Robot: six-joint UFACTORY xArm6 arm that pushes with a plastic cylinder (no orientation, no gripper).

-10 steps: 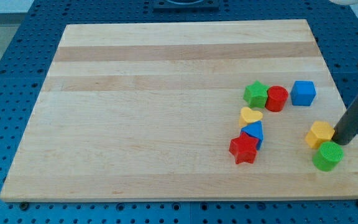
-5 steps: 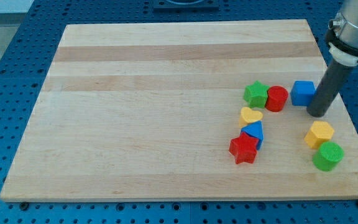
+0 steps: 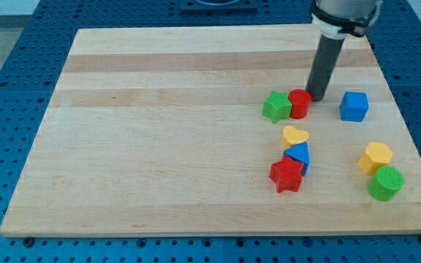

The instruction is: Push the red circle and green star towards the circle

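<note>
The red circle [image 3: 299, 104] and the green star [image 3: 276, 107] sit side by side and touching, right of the board's middle, the star on the view's left. My tip [image 3: 316, 97] rests against the red circle's upper right side. A green circle [image 3: 385, 183] lies near the board's bottom right corner.
A blue cube [image 3: 354, 107] lies right of my tip. A yellow heart [image 3: 294, 136], a blue block [image 3: 299, 155] and a red star [image 3: 286, 175] cluster below the red circle. A yellow hexagon [image 3: 376, 157] sits just above the green circle. The board's right edge [image 3: 400, 117] is near.
My tip swung from beside the yellow hexagon up past the blue cube to the red circle's upper right. The red circle and green star slid left and slightly up together.
</note>
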